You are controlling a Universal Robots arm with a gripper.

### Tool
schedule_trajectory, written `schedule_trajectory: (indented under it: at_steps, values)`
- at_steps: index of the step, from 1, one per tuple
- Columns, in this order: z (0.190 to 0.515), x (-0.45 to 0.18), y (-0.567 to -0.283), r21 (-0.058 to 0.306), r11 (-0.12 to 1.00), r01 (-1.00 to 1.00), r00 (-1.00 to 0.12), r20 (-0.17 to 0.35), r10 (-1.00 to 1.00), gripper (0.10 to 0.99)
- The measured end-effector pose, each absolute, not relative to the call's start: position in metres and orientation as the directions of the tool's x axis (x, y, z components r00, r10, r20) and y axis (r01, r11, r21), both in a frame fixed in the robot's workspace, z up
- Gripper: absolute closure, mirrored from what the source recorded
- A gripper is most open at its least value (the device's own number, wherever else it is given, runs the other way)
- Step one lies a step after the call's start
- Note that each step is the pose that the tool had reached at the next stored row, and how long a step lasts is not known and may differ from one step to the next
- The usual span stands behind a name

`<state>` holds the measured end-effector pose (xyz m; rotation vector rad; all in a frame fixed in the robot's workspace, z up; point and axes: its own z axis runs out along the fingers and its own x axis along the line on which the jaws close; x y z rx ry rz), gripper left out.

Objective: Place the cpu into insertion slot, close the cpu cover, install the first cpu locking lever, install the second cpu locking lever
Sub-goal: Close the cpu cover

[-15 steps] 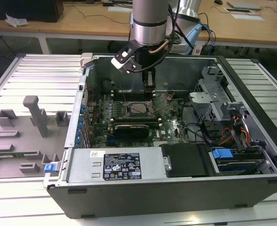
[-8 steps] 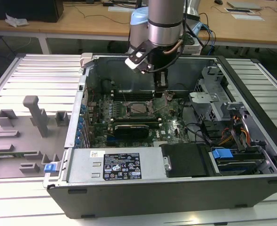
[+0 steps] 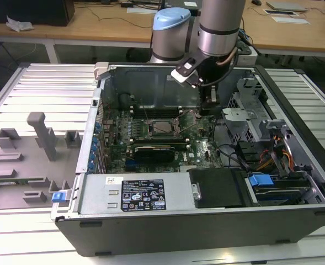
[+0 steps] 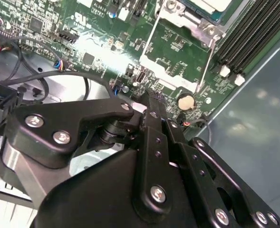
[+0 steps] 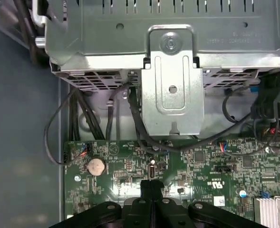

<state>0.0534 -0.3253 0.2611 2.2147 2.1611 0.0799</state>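
Observation:
My gripper hangs over the green board just to the exterior view's right of the insertion slot. In both wrist views its black fingers are pressed together, shut, with nothing between them, a little above the board. In the second wrist view my gripper points at the board beside a coin battery. Further along lies the socket: the pale cpu sits in it, with the silver cpu cover framing it. A thin wire lever runs along the socket's side, apart from my fingers.
The open computer case lies on a slatted table. A metal drive cage with black cables stands just beyond the board's edge. Black memory slots flank the socket. The power supply is at the front. Grey fixtures stand at the exterior view's left.

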Motion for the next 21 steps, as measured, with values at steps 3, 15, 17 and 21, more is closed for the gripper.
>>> schedule_trajectory:
  at_steps: [3,15,17,21]
  values:
    - [0.254,0.056,-0.325,0.065,-0.025,0.998,0.024,0.005,1.000,0.980]
    - [0.246,0.058,-0.325,0.005,-0.025,1.000,0.025,0.012,1.000,0.980]
    - [0.246,0.059,-0.325,-0.052,-0.025,0.998,0.026,0.018,1.000,0.980]
    - [0.246,0.060,-0.325,-0.066,-0.025,0.998,0.026,0.018,0.999,0.980]
